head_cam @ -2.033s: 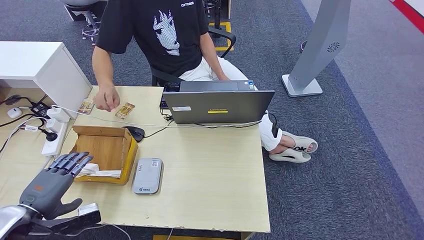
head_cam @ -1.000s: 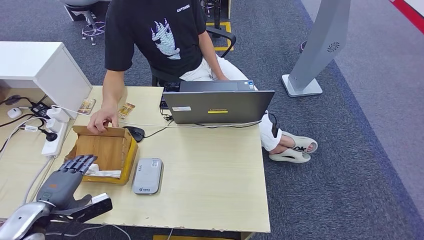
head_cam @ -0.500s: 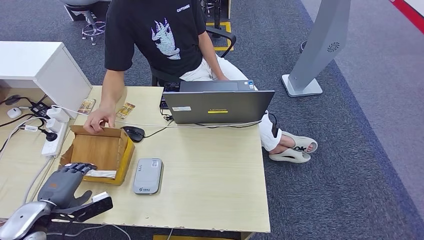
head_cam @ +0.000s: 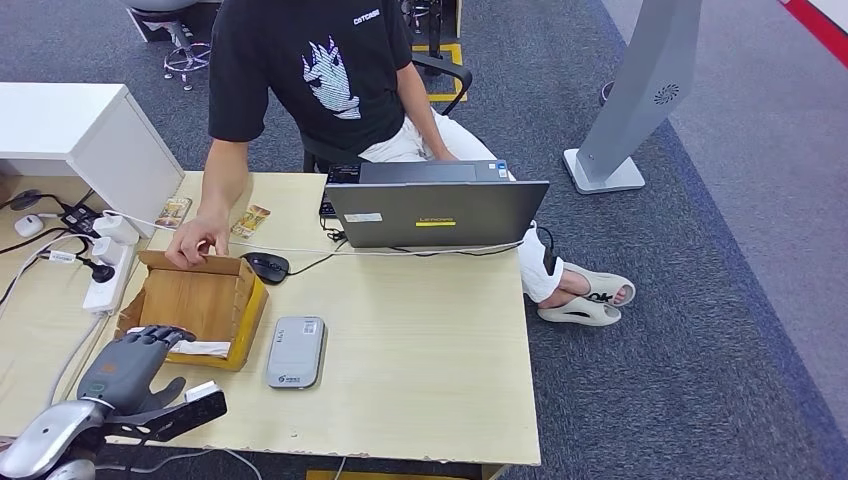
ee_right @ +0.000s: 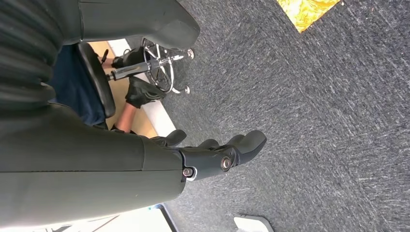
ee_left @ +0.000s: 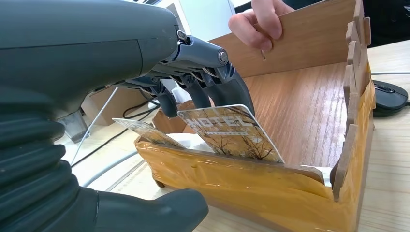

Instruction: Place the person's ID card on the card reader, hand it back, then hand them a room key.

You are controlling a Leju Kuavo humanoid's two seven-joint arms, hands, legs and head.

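A wooden box (head_cam: 205,300) stands at the table's left, and room key cards lean inside its near wall. In the left wrist view a card printed HOTEL (ee_left: 232,135) stands beside a second card (ee_left: 145,130). My left hand (head_cam: 130,365) curls over the box's near rim; its fingers (ee_left: 212,87) touch the top of the HOTEL card while the thumb (ee_left: 145,212) stays outside the box. The grey card reader (head_cam: 295,351) lies right of the box. The person's hand (head_cam: 195,245) grips the box's far wall. My right hand (ee_right: 217,157) hangs over the carpet, holding nothing.
Two cards (head_cam: 173,211) (head_cam: 251,220) lie on the table's far left, beyond the box. A laptop (head_cam: 435,212), a mouse (head_cam: 268,266) and cables sit at the back. A power strip (head_cam: 105,275) and a white cabinet (head_cam: 90,130) are to the left.
The person's hand left the cards at the back and took hold of the box's far wall, shifting the box slightly left. My left hand's fingers bent down into the box.
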